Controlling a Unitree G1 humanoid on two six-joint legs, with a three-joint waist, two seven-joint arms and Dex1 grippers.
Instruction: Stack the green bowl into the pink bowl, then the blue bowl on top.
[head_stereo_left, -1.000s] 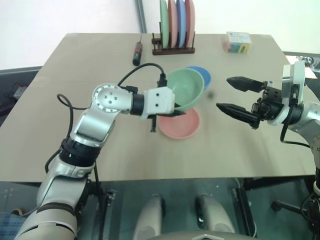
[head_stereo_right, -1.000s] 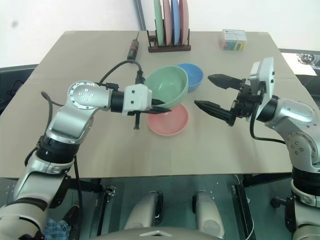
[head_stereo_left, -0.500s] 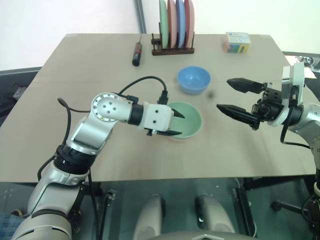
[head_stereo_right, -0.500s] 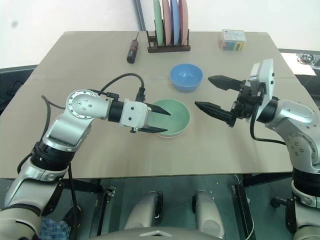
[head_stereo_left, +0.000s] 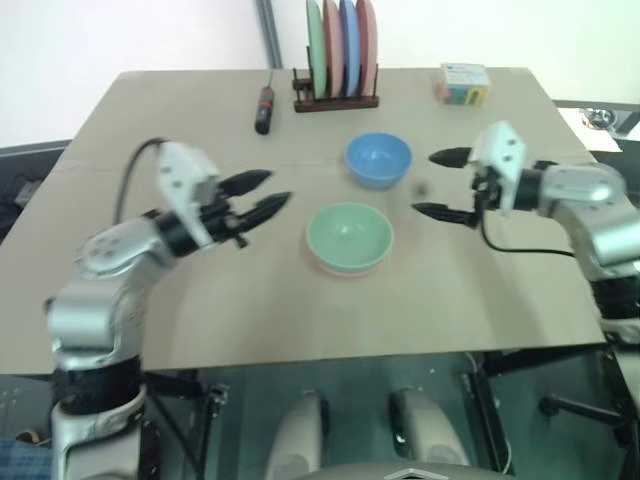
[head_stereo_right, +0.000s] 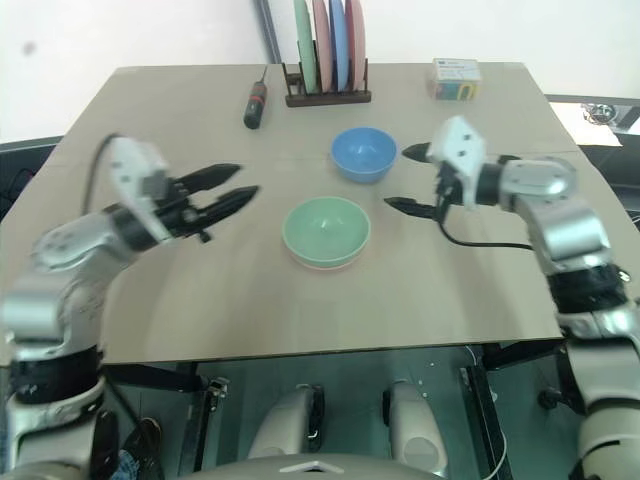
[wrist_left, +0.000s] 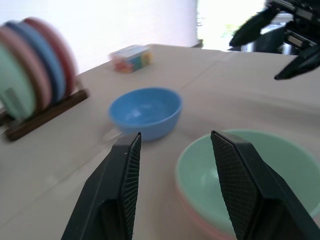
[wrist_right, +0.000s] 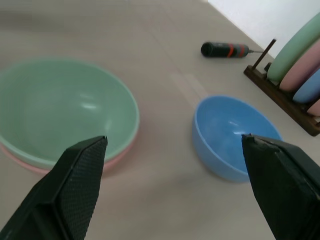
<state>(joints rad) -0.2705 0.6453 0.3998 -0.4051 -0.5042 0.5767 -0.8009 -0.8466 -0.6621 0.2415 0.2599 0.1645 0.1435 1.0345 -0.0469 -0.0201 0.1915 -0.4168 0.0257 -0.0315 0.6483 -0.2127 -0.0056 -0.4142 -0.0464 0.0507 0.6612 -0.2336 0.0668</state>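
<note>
**A:** Where's the blue bowl (head_stereo_left: 378, 160) sitting right now?

**B:** Upright on the table (head_stereo_left: 150, 310), empty, at about twelve to one o'clock from the green bowl (head_stereo_left: 348, 236), a little apart from it. The green bowl is already nested in the pink bowl (wrist_right: 112, 161); you can only see a thin salmon rim peeking out underneath.

**A:** So the blue one's what is left. Which arm is closer?

**B:** The right gripper (head_stereo_left: 440, 184), I'd say. It hangs just beside the blue bowl at roughly three to four o'clock from it, fingers spread wide and holding nothing, pointing back toward the bowl. In the right wrist view the bowl lies ahead in the gap between the two fingers, nearer one of them.

**A:** And the left?

**B:** The left gripper (head_stereo_left: 256, 193) is at about nine o'clock from the green bowl, well off it, fingers parted and empty. It's clearly farther from the blue bowl.

**A:** Anything in the way?

**B:** Not really. The plate rack (head_stereo_left: 335, 99) and the screwdriver (head_stereo_left: 263, 107) sit at the far edge, the small box (head_stereo_left: 461, 84) at the far right corner. My guess is the right arm goes for the rim.
</note>
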